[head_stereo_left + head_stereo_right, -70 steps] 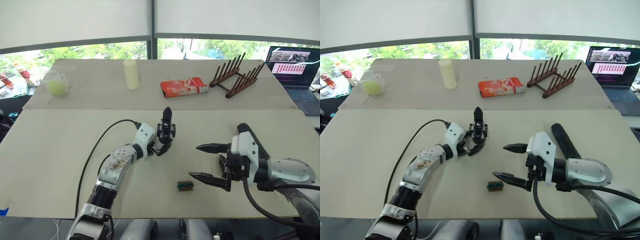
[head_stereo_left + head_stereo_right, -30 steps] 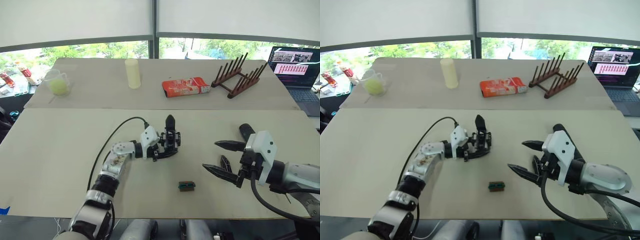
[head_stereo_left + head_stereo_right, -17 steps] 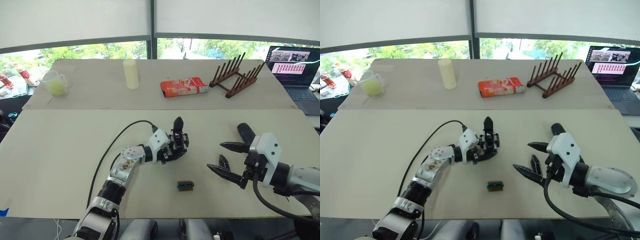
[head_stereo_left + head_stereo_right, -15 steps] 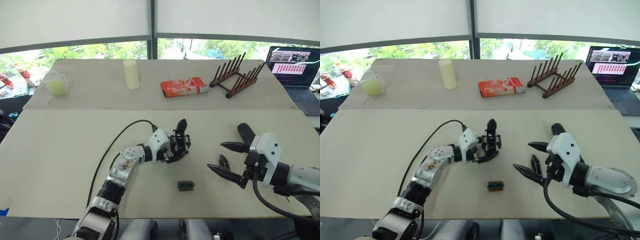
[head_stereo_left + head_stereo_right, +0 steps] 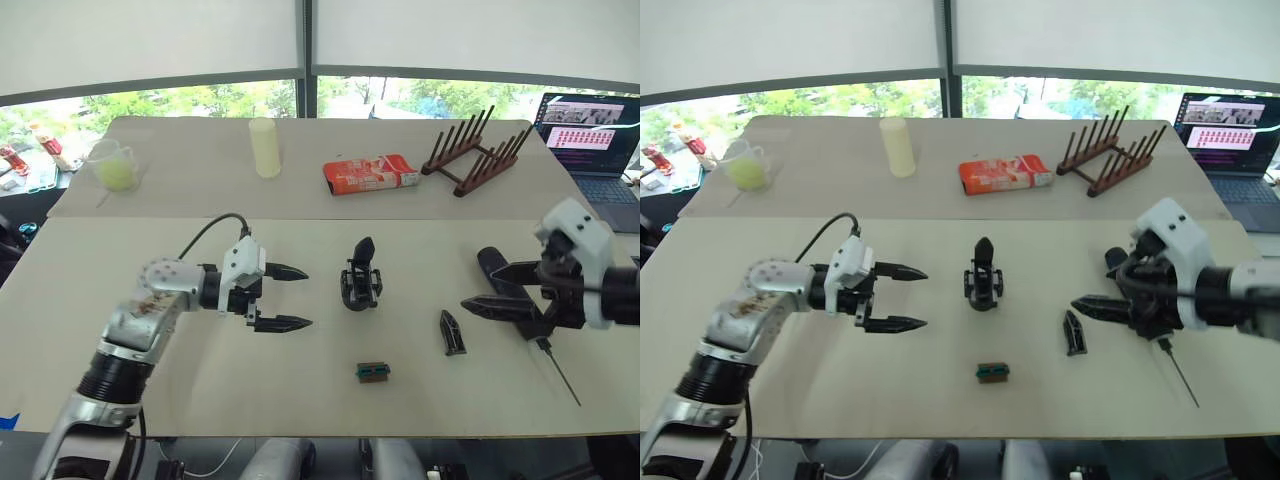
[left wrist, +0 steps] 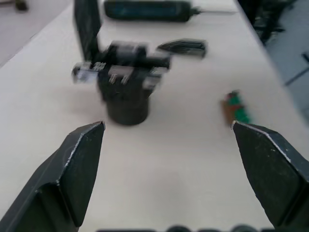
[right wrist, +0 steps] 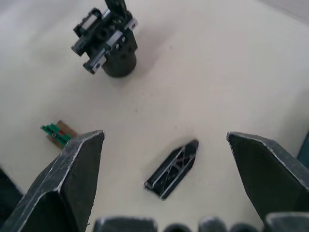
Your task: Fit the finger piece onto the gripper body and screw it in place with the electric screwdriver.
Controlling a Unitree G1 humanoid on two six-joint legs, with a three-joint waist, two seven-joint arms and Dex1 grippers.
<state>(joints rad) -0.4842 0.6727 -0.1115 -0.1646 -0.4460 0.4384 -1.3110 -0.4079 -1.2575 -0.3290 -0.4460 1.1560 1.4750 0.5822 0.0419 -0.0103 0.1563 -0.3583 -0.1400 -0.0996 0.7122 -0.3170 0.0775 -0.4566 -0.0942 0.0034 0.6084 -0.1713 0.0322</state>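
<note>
The gripper body (image 5: 360, 283) stands upright on its round base at the table's middle, one pointed finger sticking up, with nothing holding it. My left gripper (image 5: 300, 297) is open a short way to its left, pointing at it (image 6: 126, 72). The finger piece (image 5: 452, 332) lies flat on the table to the right. My right gripper (image 5: 485, 290) hovers open just right of the finger piece (image 7: 173, 169). The electric screwdriver (image 5: 502, 272) lies behind that gripper, partly hidden, its thin bit (image 5: 560, 372) pointing toward the front edge.
A small green-and-black block (image 5: 371, 372) lies in front of the gripper body. On the far table stand a pale yellow cup (image 5: 265, 147), a red packet (image 5: 369, 173), a wooden rack (image 5: 475, 150) and a clear jug (image 5: 115, 165). A laptop (image 5: 590, 140) sits at the far right.
My left gripper has let go of the gripper body and drawn back to the left. The body now stands alone. My right gripper has moved right, off the finger piece.
</note>
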